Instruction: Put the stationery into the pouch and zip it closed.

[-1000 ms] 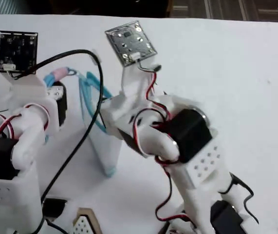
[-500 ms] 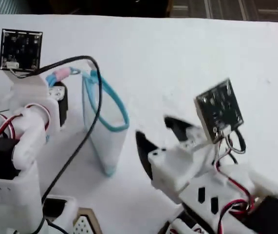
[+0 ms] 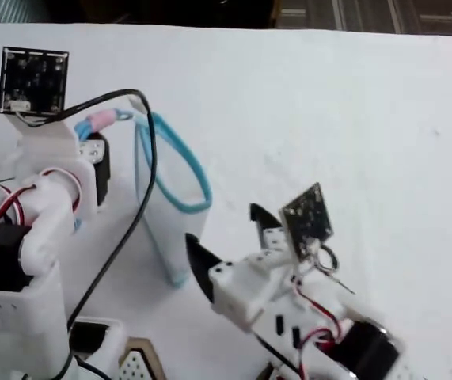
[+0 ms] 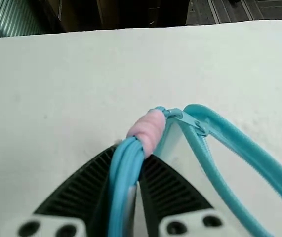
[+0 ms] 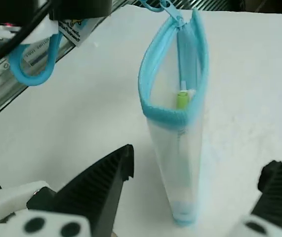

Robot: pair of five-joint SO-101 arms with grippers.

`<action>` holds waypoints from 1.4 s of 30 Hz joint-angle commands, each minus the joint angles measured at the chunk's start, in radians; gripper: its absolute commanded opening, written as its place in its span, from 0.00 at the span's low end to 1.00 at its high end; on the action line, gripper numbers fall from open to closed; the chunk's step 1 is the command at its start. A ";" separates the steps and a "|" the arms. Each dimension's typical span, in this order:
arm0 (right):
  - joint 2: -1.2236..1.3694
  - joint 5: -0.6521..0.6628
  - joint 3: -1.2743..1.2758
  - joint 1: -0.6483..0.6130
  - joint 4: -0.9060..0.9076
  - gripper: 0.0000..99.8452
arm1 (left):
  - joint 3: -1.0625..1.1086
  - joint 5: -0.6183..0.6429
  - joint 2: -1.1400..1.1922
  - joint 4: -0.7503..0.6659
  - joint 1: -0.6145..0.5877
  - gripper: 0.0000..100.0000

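A translucent pouch (image 3: 172,226) with blue zipper trim stands upright on the white table, its mouth gaping open. In the right wrist view a green-tipped pen (image 5: 182,98) shows inside the pouch (image 5: 179,153). My left gripper (image 4: 132,183) is shut on the pouch's blue strap, just behind the pink sleeve (image 4: 148,126) near the zipper pull (image 4: 196,123). In the high view that gripper (image 3: 93,152) sits at the pouch's far left end. My right gripper (image 3: 227,234) is open and holds nothing, just right of the pouch's near end. Its black fingers (image 5: 108,173) spread wide on either side of the pouch.
A black cable (image 3: 127,226) runs from the left arm down past the pouch's left side. The left arm's white body (image 3: 28,237) fills the near left. White tabletop (image 3: 368,119) stretches to the right and far side, ending at a dark far edge.
The right arm has drawn back from over the pouch toward the near right and lowered. Its open gripper now faces the pouch's near end. The left arm and pouch barely moved.
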 commanded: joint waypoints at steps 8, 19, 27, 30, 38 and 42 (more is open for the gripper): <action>0.059 -0.008 0.017 -0.068 -0.254 0.39 | -0.013 -0.005 -0.014 0.002 0.005 0.02; 0.170 -0.008 0.021 -0.051 -0.392 0.39 | -0.013 -0.005 -0.014 0.000 0.005 0.02; 0.186 0.078 0.021 -0.024 -0.432 0.39 | -0.013 -0.005 -0.014 -0.005 0.005 0.02; 0.197 0.081 0.021 -0.012 -0.429 0.38 | -0.013 -0.005 -0.014 -0.005 0.005 0.02; 0.197 0.083 0.029 0.022 -0.429 0.16 | -0.013 -0.005 -0.014 -0.002 0.005 0.02; 0.197 0.083 0.071 0.035 -0.433 0.10 | -0.013 -0.005 -0.014 0.000 0.005 0.02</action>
